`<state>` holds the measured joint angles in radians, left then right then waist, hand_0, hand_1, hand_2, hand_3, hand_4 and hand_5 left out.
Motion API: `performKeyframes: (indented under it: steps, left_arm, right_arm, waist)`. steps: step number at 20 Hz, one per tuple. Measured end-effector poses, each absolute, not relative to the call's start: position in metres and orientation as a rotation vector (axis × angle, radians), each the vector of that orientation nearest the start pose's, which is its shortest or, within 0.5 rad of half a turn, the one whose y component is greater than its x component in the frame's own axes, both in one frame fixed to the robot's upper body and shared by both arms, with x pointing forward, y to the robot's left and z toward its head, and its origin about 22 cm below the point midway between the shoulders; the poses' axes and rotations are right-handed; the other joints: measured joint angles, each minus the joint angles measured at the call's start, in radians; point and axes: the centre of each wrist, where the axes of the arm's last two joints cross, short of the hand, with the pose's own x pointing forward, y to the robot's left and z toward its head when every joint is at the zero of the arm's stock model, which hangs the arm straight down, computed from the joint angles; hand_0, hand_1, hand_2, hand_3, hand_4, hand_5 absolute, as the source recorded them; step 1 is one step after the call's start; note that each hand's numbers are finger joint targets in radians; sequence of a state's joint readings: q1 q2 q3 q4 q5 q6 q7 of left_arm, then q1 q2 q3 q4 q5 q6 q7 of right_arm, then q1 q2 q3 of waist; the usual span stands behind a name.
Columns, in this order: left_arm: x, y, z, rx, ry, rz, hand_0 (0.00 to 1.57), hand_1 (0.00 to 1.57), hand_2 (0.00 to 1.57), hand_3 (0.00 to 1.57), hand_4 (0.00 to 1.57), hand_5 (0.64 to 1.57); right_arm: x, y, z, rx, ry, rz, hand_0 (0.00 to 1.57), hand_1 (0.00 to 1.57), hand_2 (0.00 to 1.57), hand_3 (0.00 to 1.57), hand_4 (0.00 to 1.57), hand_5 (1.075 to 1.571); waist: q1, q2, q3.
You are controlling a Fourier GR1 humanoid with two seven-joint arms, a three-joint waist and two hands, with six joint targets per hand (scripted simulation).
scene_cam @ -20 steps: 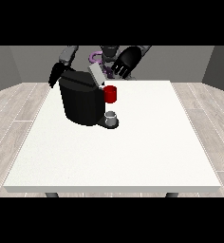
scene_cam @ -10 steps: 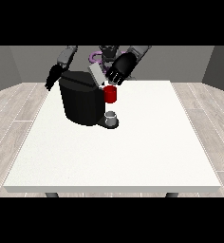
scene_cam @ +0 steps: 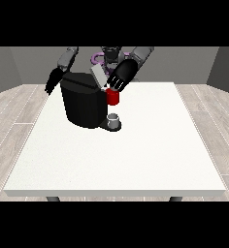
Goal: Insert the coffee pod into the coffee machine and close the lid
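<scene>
The black coffee machine (scene_cam: 85, 105) stands on the far left part of the white table (scene_cam: 136, 155). Its grey lid (scene_cam: 98, 75) is tilted up above a red front piece (scene_cam: 112, 97). The hand at the view's right (scene_cam: 122, 73) hangs over the lid with straight fingers pointing down, fingertips at the lid's lower edge. Beside the machine's far left corner, the hand at the view's left (scene_cam: 53, 82) points its fingers downward and holds nothing. I see no coffee pod; the machine's top opening is hidden behind the lid and hand.
A small grey cup (scene_cam: 115, 120) sits on the machine's base under the red piece. The robot's body (scene_cam: 109, 53) is behind the machine at the table's far edge.
The hand at the view's right has come down and leftward onto the raised lid. The other hand has dropped slightly beside the machine.
</scene>
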<state>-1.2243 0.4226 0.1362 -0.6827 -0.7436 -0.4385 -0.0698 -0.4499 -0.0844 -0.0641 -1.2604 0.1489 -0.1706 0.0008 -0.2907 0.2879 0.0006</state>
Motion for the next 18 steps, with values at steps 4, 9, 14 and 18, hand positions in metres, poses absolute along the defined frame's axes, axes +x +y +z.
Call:
performKeyframes:
  steps: [4,9,14,18]
  left_arm:
    - [0.461,0.238,0.266,0.617,-1.545,-1.121,1.17,1.17,1.24,1.2,0.42,1.571]
    - [0.461,0.245,0.274,0.648,-1.552,-1.114,1.23,1.23,1.26,1.2,0.41,1.571]
    - [0.46,0.248,0.28,0.651,-1.575,-1.112,1.21,1.21,1.24,1.2,0.35,1.571]
    - [0.46,0.245,0.288,0.665,-1.6,-1.116,1.19,1.19,1.21,1.17,0.36,1.571]
  right_arm:
    - [0.348,-0.211,0.054,-0.247,-1.703,0.114,0.0,0.0,0.0,0.0,0.0,1.571]
    - [0.351,-0.21,0.063,-0.246,-1.716,0.122,0.0,0.0,0.0,0.0,0.0,1.571]
    - [0.348,-0.21,0.056,-0.246,-1.71,0.119,0.0,0.0,0.0,0.0,0.0,1.571]
    - [0.351,-0.208,0.059,-0.259,-1.72,0.117,0.0,0.0,0.0,0.0,0.0,1.571]
  waist:
    - [-0.001,0.005,0.0003]
    - [-0.013,0.022,-0.0002]
    - [-0.013,0.026,-0.0002]
    - [-0.009,0.035,-0.0005]
